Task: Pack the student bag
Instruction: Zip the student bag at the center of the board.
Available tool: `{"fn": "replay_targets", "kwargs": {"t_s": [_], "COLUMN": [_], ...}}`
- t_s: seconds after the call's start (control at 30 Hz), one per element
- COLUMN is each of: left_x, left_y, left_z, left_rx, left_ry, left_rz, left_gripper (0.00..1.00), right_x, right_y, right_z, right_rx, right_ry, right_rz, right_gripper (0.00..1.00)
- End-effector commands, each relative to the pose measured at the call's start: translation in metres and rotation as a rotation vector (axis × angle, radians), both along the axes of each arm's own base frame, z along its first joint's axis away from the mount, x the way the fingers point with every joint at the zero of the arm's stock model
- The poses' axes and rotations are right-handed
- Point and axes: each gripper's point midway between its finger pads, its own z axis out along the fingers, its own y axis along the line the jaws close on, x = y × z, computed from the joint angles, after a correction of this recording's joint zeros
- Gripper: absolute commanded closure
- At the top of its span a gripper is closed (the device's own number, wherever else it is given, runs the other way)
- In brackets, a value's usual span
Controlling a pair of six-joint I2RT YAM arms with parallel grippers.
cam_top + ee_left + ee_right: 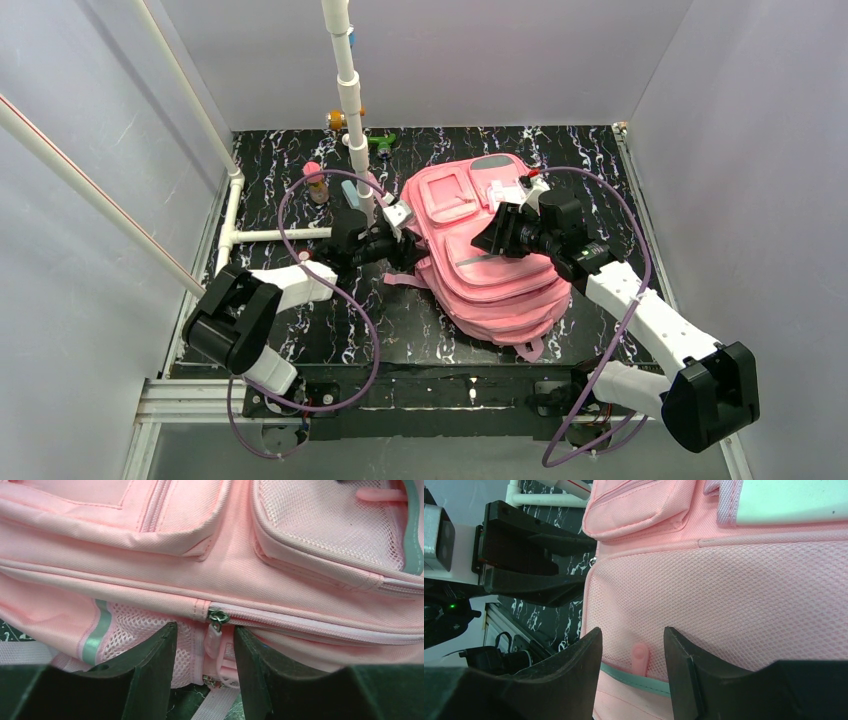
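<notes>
The pink student bag (470,275) lies flat in the middle of the black table. My left gripper (408,246) is at its left side, open. In the left wrist view a metal zip slider with a pink pull tab (214,639) hangs between the spread fingers (150,660) of the left gripper (205,630), untouched. My right gripper (490,240) hovers over the bag's front, also open. In the right wrist view the right gripper (631,632) straddles a small pink pull tab (640,659) that sticks out of a mesh pocket (724,595) with teal trim.
A white pipe frame (345,90) rises at the back left. Small items stand to the left and back left of the bag: an orange one (338,120), a green one (382,142), a pink-capped bottle (316,183) and a light blue piece (351,193). Grey walls close in on three sides.
</notes>
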Motion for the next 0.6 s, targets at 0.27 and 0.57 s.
{"fn": "replay_targets", "kwargs": {"t_s": [0.27,0.57], "left_x": [0.001,-0.038], "left_y": [-0.01,-0.002], "left_z": [0.015,0.025], "left_rx": [0.056,0.131], "left_ry": [-0.092,0.131], "left_rz": [-0.027,-0.033], "left_gripper": [0.91,1.0], "right_x": [0.003,0.003], "right_y": [0.003,-0.003], "right_z": [-0.003,-0.03], "right_rx": [0.013,-0.003], "right_ry": [-0.006,0.038], "right_rz": [0.009,-0.044], "right_gripper": [0.44,0.45]}}
